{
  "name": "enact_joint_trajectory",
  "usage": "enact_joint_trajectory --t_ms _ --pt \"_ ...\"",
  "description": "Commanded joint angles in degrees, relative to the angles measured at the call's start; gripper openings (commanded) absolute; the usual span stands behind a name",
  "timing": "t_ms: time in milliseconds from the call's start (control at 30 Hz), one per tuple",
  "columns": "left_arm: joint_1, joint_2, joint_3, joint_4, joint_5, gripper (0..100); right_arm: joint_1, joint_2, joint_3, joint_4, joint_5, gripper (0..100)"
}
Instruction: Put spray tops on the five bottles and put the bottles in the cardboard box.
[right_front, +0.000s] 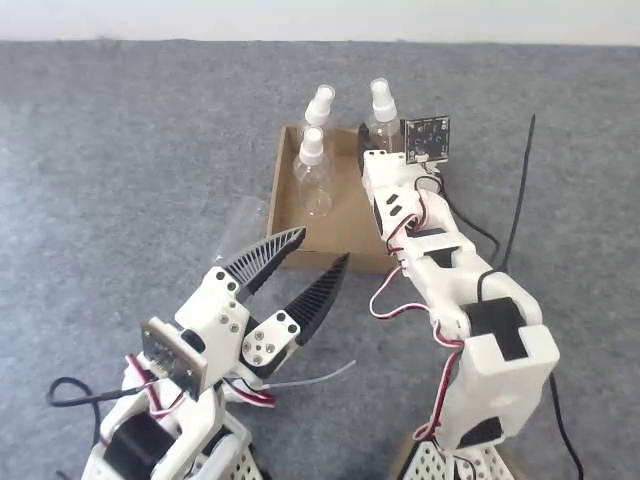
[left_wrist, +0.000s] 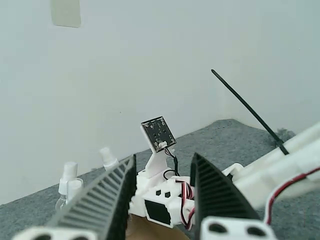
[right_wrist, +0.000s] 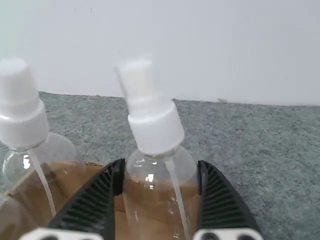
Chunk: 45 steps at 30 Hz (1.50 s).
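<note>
The open cardboard box (right_front: 345, 225) lies mid-table. A clear bottle with a white spray top (right_front: 313, 170) stands inside it. A second topped bottle (right_front: 320, 105) rises at the box's far left corner. My right gripper (right_front: 381, 130) is over the far right of the box, shut on a third topped bottle (right_wrist: 154, 165) held upright; a neighbouring bottle (right_wrist: 22, 135) stands beside it. My left gripper (right_front: 300, 268) hangs raised before the box's near edge, open and holding nothing, its black fingers (left_wrist: 107, 200) spread wide.
Something clear (right_front: 243, 218) lies on the grey carpet left of the box. A thin white tube (right_front: 322, 377) lies by the left arm's base. A black cable (right_front: 520, 190) runs along the right arm. The right arm's camera board (left_wrist: 158, 133) faces the left wrist.
</note>
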<state>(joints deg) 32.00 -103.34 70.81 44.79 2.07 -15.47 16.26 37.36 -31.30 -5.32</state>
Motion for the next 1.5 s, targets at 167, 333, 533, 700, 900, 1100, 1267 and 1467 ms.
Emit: enact_joint_trajectory --t_ms 167,333,533,700,900,1100,1267,1467 --pt "-0.18 -0.97 -1.01 0.0 -0.44 16 0.92 2.24 -5.19 -2.24 -0.44 4.9" --pt "-0.18 -0.97 -1.01 0.0 -0.53 16 0.84 2.51 -5.19 -2.24 -0.44 5.0" --pt "-0.18 -0.97 -1.01 0.0 -0.53 16 1.01 2.59 -4.84 -1.89 -0.26 5.2" --pt "-0.18 -0.97 -1.01 0.09 -0.53 16 0.13 2.59 -3.08 -1.89 7.38 5.0" --pt "-0.18 -0.97 -1.01 0.09 -0.53 16 -0.57 2.51 -2.11 -1.89 10.64 5.2" --pt "-0.18 -0.97 -1.01 0.09 -0.53 16 -0.48 2.59 -2.02 -1.8 10.64 5.4" --pt "-0.18 -0.97 -1.01 0.18 -0.53 16 -0.4 2.59 -2.02 -1.8 10.64 5.4" --pt "-0.18 -0.97 -1.01 0.18 -0.53 16 -0.13 2.33 -1.05 -1.63 7.47 14.7"
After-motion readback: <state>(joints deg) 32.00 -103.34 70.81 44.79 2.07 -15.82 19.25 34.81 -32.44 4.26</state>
